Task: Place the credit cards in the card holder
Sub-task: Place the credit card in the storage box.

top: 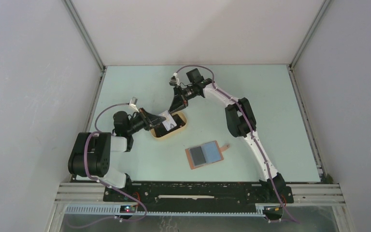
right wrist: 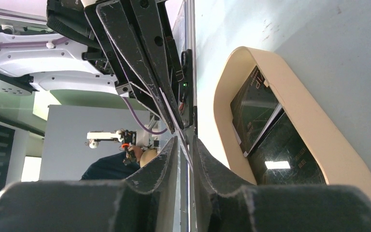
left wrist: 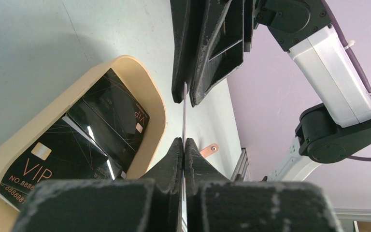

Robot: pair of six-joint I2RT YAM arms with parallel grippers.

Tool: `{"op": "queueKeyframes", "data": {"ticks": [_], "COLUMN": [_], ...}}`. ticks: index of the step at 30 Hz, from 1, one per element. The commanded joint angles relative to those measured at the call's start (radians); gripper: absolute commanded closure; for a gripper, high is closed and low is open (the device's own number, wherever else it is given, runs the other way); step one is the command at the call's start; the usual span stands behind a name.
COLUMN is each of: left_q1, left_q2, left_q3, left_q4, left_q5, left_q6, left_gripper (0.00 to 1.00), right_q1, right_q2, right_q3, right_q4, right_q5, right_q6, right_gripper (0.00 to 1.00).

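Note:
My left gripper [top: 154, 119] [left wrist: 183, 143] is shut on a pale credit card [top: 166, 121], seen edge-on [left wrist: 184, 113] just above the tan tray [top: 160, 135]. My right gripper [top: 176, 109] [right wrist: 186, 143] straddles the card's other end [right wrist: 189, 162]. Its fingers stand narrowly apart, and a thin gap shows beside the card. More black credit cards [left wrist: 96, 125] [right wrist: 265, 130] lie in the tray. The card holder [top: 204, 154] lies open on the table to the right, with a dark card in one blue pocket. Its snap tab [left wrist: 209, 150] shows past my left fingers.
The tray's rim [right wrist: 232, 92] lies directly under both grippers. The right arm's links [top: 239, 118] arch over the table's middle. White walls and aluminium rails [top: 299, 96] enclose the table.

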Motion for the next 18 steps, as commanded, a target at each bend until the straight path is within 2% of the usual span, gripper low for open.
{"op": "queueKeyframes", "data": {"ticks": [1, 8, 18], "left_q1": [0.007, 0.007, 0.007], "left_q2": [0.009, 0.01, 0.013], "left_q3": [0.041, 0.04, 0.041], "left_q4": [0.044, 0.043, 0.042], "left_q5": [0.027, 0.023, 0.018], "left_q6": [-0.003, -0.003, -0.007], "left_gripper": [1.0, 1.0, 1.0], "right_q1": [0.005, 0.0, -0.003], "right_q2": [0.008, 0.008, 0.006], "right_q3": [0.035, 0.035, 0.036], "right_q4": [0.015, 0.017, 0.023], "right_q5": [-0.018, -0.026, -0.041], "right_q6": [0.016, 0.014, 0.015], "right_gripper": [0.77, 0.85, 0.8]}}
